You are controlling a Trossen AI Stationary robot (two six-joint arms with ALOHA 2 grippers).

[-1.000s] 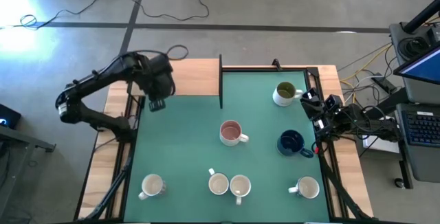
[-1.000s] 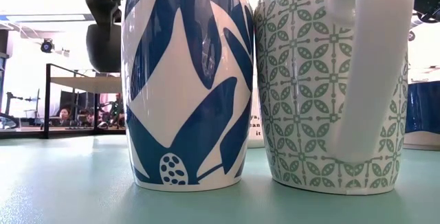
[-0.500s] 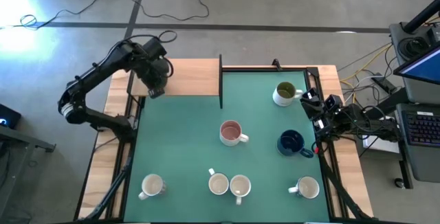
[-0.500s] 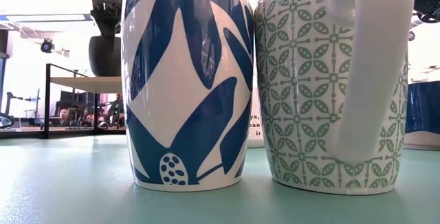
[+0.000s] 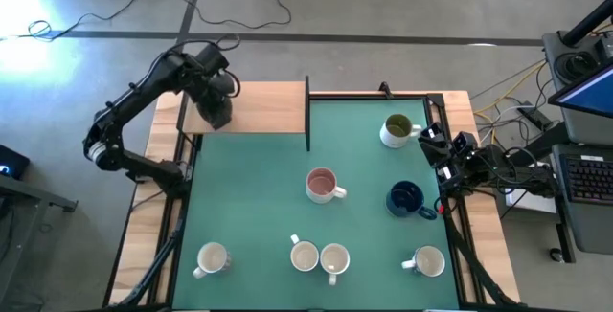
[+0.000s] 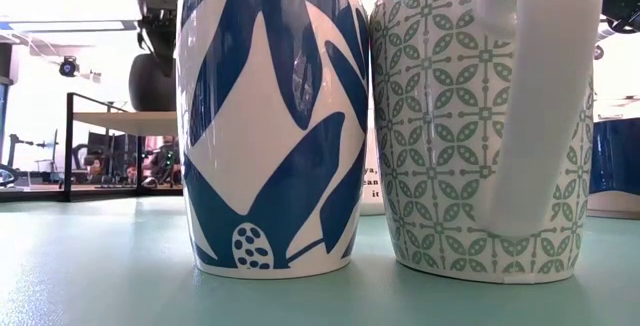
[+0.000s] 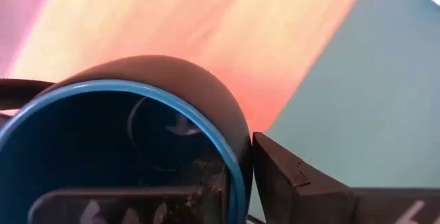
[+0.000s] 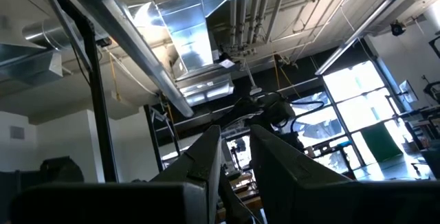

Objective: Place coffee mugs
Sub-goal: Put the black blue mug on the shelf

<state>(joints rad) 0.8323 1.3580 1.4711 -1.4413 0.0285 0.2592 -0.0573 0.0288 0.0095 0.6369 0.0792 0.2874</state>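
Over the bare wooden strip beside the green mat [image 5: 249, 207], the left tool [image 5: 216, 111] grips a dark blue mug [image 7: 130, 148] by its rim, not yet placed. Seven mugs stand on the mat already. Beside the mat's right edge, the right tool [image 5: 433, 143] waits, fingers slightly parted, holding nothing.
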